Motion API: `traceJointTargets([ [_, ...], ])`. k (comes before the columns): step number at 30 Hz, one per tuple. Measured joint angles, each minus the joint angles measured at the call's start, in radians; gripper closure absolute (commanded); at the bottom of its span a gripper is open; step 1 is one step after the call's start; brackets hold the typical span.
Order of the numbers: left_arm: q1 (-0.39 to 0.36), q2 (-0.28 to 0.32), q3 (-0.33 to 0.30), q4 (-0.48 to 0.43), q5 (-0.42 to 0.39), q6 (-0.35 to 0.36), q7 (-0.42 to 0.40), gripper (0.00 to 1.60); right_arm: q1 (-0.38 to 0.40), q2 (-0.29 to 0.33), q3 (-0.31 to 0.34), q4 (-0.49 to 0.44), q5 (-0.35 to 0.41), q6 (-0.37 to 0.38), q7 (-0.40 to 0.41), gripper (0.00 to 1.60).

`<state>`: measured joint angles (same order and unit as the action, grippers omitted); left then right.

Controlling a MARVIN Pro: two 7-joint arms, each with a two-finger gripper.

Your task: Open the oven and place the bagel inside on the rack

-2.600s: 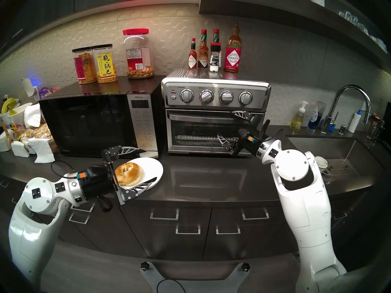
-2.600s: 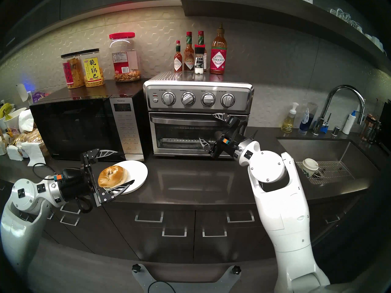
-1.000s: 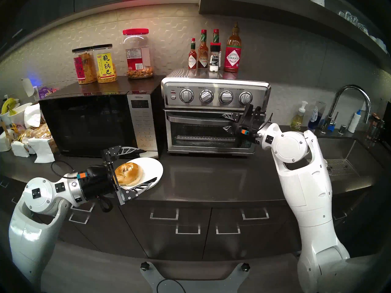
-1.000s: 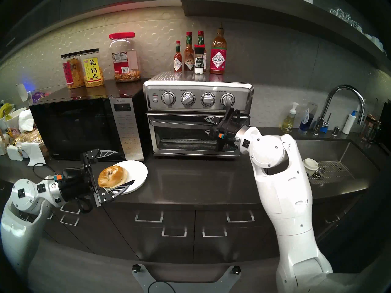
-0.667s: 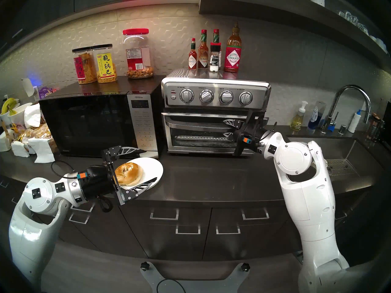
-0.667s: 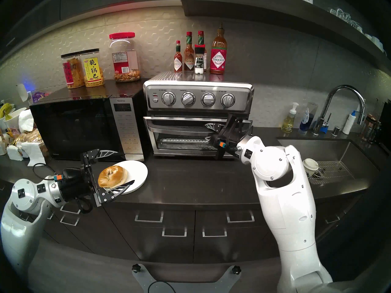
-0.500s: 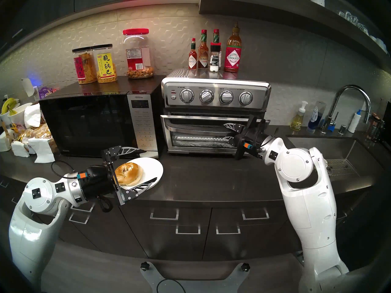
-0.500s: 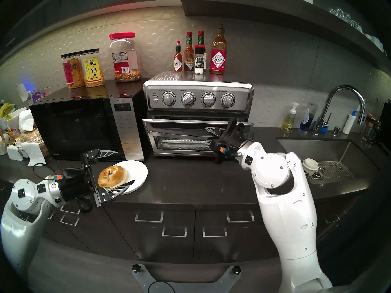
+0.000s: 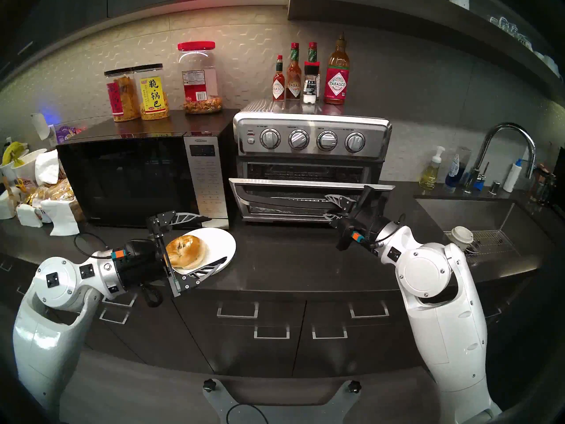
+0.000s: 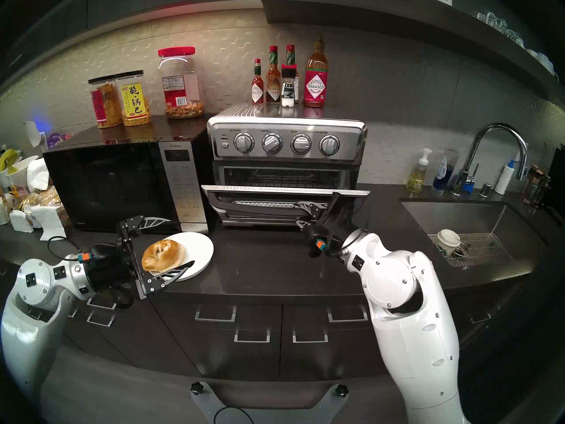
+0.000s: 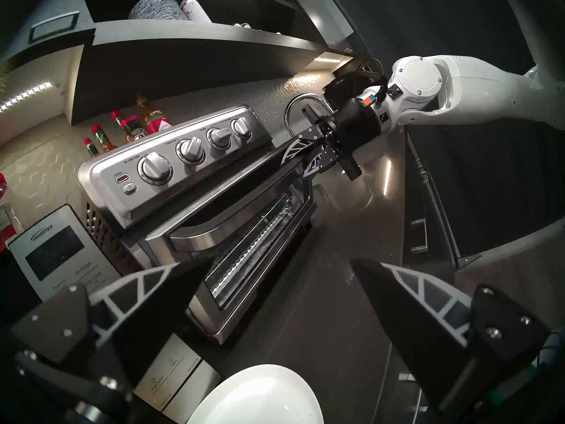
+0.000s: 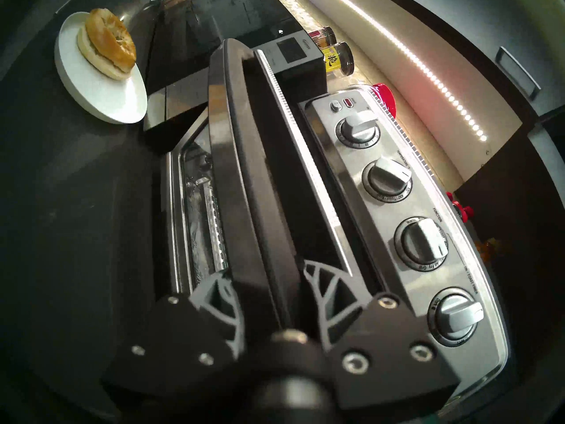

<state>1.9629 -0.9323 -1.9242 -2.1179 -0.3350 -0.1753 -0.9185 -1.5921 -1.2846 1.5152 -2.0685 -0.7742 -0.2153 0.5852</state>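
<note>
- My left gripper [image 9: 211, 239] hangs with its jaws spread wide and nothing between them, level, one finger on each side of the bagel [image 9: 186, 251] in the head view; I can't tell whether it touches.
- The bagel, two halves stacked, lies on the round white plate [image 9: 224, 246] on the dark countertop [image 9: 290, 261], in front of the black microwave [image 9: 128, 178].
- My right gripper [image 9: 328, 206] is clamped on the oven door's bar handle [image 12: 232, 169], near its right end.
- The stainless toaster oven [image 9: 312, 138] stands just beside the microwave; its glass door [image 9: 275, 197] hangs partly lowered, tilted outward.
- Above the door's top edge, the rack [image 9: 302, 172] shows inside the dark cavity.
- Hot sauce bottles [image 9: 336, 74] stand on the oven's top.
</note>
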Motion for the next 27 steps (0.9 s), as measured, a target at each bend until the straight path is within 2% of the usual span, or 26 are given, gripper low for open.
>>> traceJointTargets([
  [16, -0.001, -0.001, 0.0, 0.0, 0.001, 0.0, -0.001, 0.0, -0.202, 0.012, 0.012, -0.02, -0.057, -0.075, -0.099, 1.6],
  [27, -0.001, -0.002, -0.001, 0.0, 0.001, 0.001, -0.002, 0.0, -0.265, -0.011, 0.017, -0.008, -0.096, -0.084, -0.147, 1.6],
])
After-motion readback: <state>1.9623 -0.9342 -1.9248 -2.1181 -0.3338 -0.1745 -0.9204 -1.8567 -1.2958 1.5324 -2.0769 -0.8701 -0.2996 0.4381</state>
